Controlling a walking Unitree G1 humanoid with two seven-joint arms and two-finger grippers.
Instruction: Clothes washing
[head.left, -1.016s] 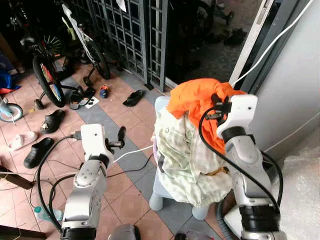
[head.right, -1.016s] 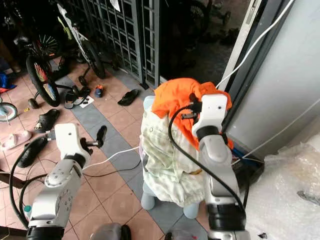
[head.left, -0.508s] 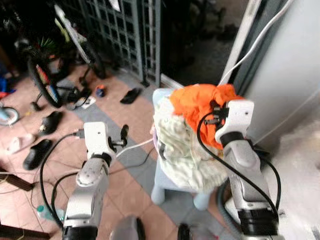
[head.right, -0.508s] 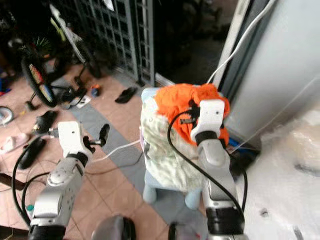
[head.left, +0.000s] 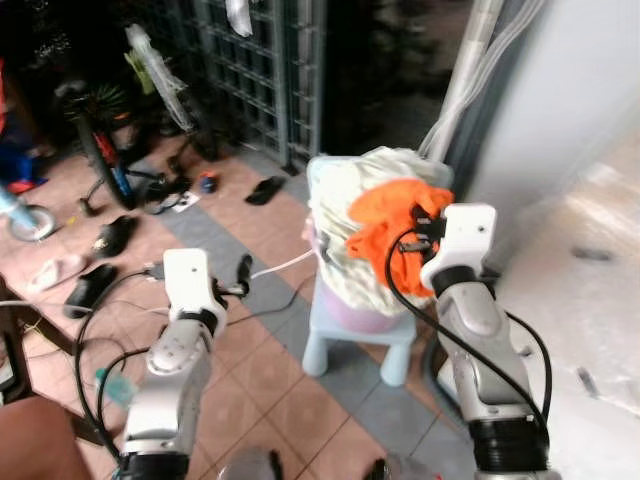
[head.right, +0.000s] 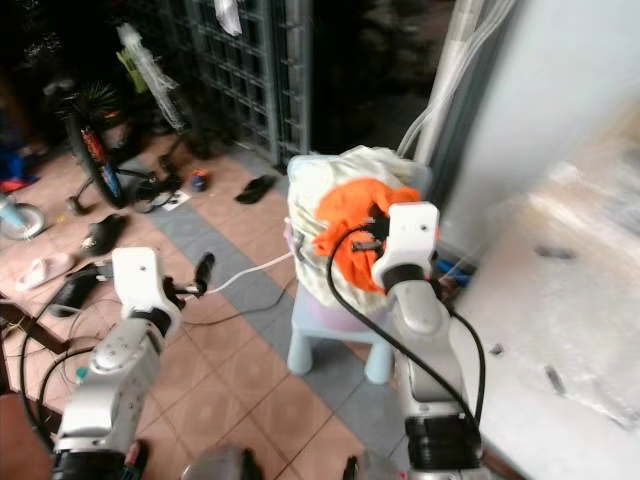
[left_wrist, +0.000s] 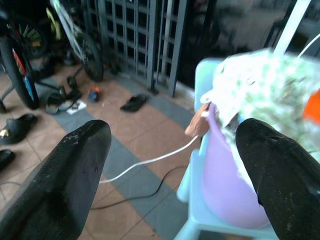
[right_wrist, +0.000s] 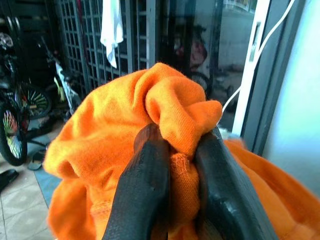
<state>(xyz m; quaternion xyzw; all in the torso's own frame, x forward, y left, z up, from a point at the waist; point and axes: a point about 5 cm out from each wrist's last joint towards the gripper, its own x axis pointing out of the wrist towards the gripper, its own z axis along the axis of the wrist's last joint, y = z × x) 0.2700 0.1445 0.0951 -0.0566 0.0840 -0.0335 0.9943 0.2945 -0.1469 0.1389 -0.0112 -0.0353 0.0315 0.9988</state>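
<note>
An orange garment (right_wrist: 165, 100) is bunched up, and my right gripper (right_wrist: 180, 136) is shut on a fold of it. In the eye views the orange garment (head.left: 383, 228) hangs against the front of a pale checked heap of clothes (head.left: 360, 175). The heap fills a lilac basin (left_wrist: 220, 185) on a light blue stool (head.left: 345, 345). My right gripper (head.left: 425, 225) is at the heap's right side. My left gripper (head.left: 243, 272) is open with nothing in it, out over the tiles left of the stool.
A white cable (head.left: 280, 268) runs across the tiled floor (head.left: 250, 390) toward the stool. Bicycles (head.left: 100, 150), sandals (head.left: 265, 190) and slippers (head.left: 88, 288) lie at the left by a metal grille (head.left: 255, 70). A blurred pale surface (head.left: 590, 260) is close on the right.
The whole view has shifted and blurred, so the camera moved. The orange garment, earlier draped over the heap's top, is now bunched in my right gripper at its front.
</note>
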